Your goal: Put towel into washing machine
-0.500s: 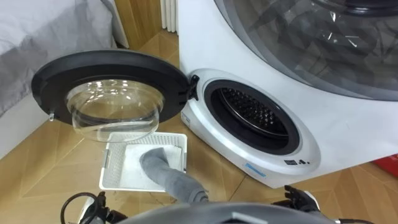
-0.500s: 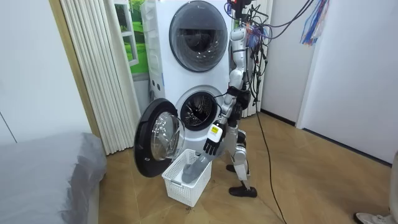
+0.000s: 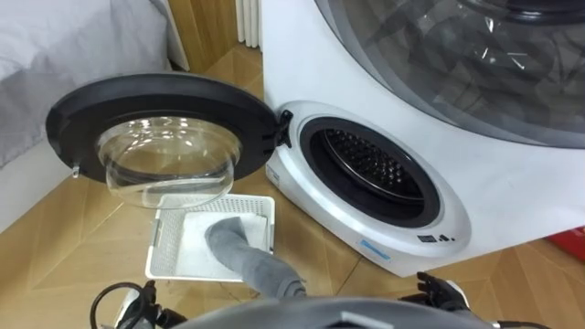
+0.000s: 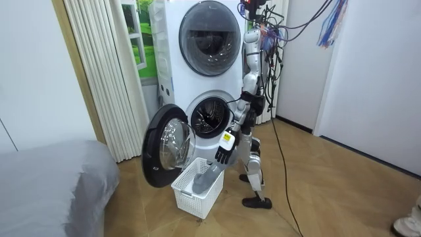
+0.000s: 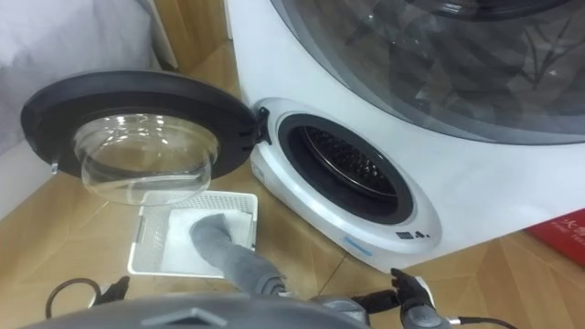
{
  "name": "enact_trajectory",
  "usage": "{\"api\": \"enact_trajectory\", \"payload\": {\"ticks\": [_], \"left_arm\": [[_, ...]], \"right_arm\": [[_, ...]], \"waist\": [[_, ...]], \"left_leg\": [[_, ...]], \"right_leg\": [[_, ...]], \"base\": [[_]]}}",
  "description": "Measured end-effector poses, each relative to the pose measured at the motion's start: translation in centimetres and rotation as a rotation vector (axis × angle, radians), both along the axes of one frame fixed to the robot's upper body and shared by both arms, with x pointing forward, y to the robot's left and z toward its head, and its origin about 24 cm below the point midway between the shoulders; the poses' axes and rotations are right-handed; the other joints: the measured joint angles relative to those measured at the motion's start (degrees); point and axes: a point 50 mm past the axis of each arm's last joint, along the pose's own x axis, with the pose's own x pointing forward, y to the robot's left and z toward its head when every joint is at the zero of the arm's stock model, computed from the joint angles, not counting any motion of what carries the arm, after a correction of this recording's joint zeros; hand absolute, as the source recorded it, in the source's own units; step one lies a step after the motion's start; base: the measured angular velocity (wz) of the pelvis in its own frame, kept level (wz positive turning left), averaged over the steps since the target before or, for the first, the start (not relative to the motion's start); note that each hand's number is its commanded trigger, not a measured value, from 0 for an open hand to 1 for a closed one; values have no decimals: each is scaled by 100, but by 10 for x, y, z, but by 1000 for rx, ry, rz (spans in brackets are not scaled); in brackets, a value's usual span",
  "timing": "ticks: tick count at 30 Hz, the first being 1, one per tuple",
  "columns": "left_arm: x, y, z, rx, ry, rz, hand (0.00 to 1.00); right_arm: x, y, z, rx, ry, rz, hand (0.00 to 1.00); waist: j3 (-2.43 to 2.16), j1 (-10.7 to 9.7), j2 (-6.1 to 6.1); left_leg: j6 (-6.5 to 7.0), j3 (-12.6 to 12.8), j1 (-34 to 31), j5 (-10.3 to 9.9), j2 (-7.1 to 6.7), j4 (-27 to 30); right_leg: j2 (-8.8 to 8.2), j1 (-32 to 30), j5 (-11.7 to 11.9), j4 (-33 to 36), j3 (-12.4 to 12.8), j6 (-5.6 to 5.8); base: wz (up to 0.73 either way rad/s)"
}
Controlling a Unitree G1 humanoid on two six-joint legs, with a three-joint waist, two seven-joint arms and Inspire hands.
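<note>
Left eye view: looks down on a grey towel [image 3: 242, 251] rising out of a white basket [image 3: 157, 247] at lower centre, below the open door [image 3: 155, 96] of the washing machine [image 3: 475, 183]. Right hand [image 3: 443, 291] at the lower right edge, open. Room view: stands by the drum at centre frame, left hand [image 4: 223, 150] open, not holding the towel.

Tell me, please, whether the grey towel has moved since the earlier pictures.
No. The towel sits at the same spot in the white basket, below the open washer door.
</note>
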Motion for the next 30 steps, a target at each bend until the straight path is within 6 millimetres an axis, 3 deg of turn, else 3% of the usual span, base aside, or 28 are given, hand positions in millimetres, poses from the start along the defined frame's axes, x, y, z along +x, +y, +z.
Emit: {"api": "enact_trajectory", "payload": {"ticks": [4, 10, 16, 18, 20, 25, 27, 30], "left_arm": [[13, 0, 2, 9, -26, -36, 0], [66, -6, 12, 20, -169, -127, 0], [118, -26, 23, 4, -286, -234, 0], [134, -35, 26, -6, -306, -253, 0], [145, -39, 30, -9, -325, -284, 0], [173, -49, 44, -3, -389, -347, 0], [187, -53, 52, 13, -422, -390, 0], [203, -58, 62, 42, -467, -437, 0]], "right_arm": [[3, -1, 1, 3, -3, 13, 0], [30, -3, 4, -21, -30, 95, 0], [70, -2, 14, -63, -104, 167, 0], [86, 4, 18, -62, -142, 201, 0], [101, 11, 21, -50, -172, 209, 0], [131, 35, 30, -7, -240, 283, 0], [143, 39, 36, -4, -267, 303, 0], [150, 41, 39, -8, -284, 320, 0]], "waist": [[-12, -13, -10], [27, -17, 11], [136, -47, 148], [219, -72, 198], [268, -57, 207], [339, -128, 173], [433, -169, 142], [475, -194, 112]], "left_leg": [[0, -33, -240, 0, -6, 73], [14, -33, -837, 8, -10, 276], [26, -23, -1553, 14, -29, 608], [26, -27, -1802, 14, -27, 762], [26, -22, -2021, 14, -33, 845], [64, -15, -2706, 36, -92, 1143], [84, -8, -3053, 23, -111, 1391], [147, -5, -3541, -19, -110, 1709]], "right_leg": [[-33, -224, 0, 80, -98, 0], [-90, -818, 2, 377, -169, -4], [-155, -1616, -2, 816, -110, -33], [-168, -1883, -6, 998, -100, -40], [-174, -2138, -12, 1121, -65, -64], [-251, -2905, -18, 1536, -36, -97], [-282, -3227, -21, 1705, 20, -97], [-281, -3688, -21, 1909, 49, -97]], "base": [[11], [5], [-8], [0], [-9], [-1], [0], [0]]}}
